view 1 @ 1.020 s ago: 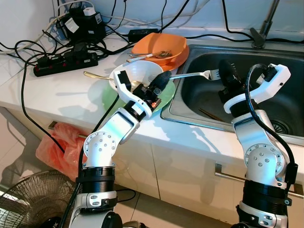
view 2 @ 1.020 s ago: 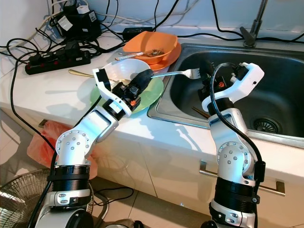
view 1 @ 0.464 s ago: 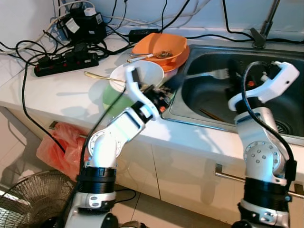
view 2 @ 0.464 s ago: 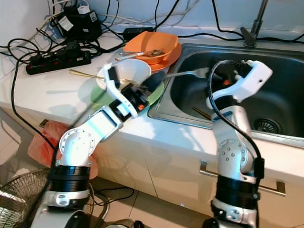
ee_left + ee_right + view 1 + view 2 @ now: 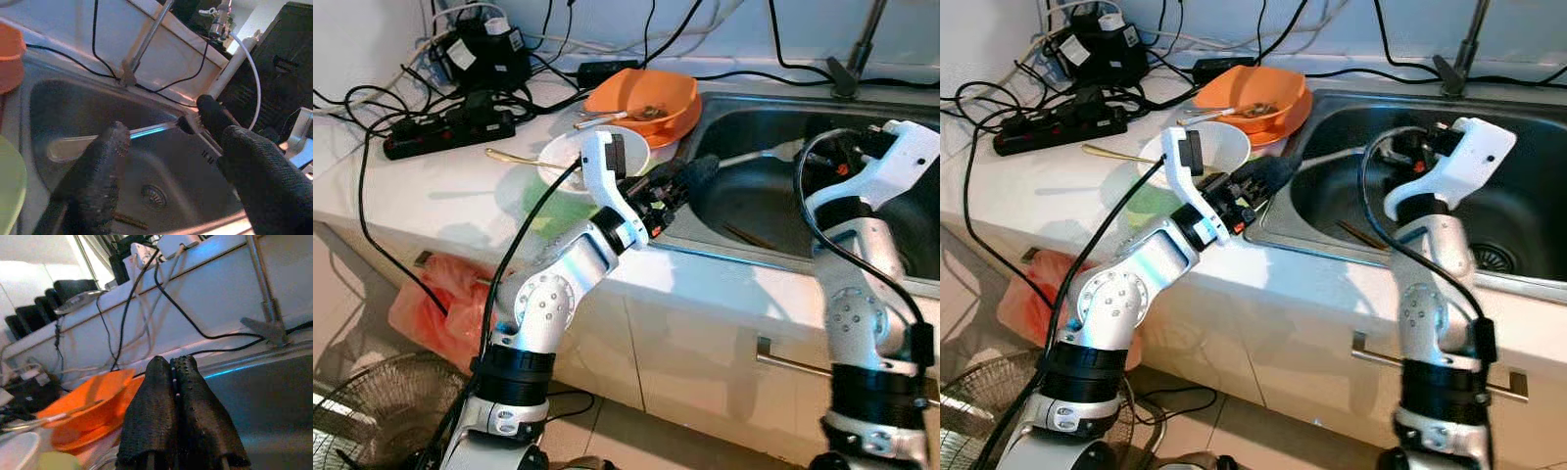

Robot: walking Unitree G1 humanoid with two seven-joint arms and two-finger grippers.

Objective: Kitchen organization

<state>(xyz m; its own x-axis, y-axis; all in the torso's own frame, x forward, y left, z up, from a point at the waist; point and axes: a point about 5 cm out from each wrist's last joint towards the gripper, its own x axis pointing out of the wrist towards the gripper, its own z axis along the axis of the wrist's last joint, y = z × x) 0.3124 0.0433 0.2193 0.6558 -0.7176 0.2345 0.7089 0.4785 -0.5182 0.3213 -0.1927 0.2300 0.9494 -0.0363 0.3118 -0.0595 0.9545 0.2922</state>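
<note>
Fork (image 5: 1337,155) now spans the sink (image 5: 1518,211) in my eye views, passed from my left jaws (image 5: 168,147), spread apart in their wrist view, to my right jaws (image 5: 177,418), pinched on its tines.

Both eye views look forward and down from the head onto the bench (image 5: 440,186) and sink (image 5: 773,196), sharing one scene slightly offset. Left wrist view looks close along its fingers (image 5: 98,171) into the sink basin. Right wrist view looks low past closed fingertips (image 5: 171,416) towards the orange bowl (image 5: 93,394)
</note>
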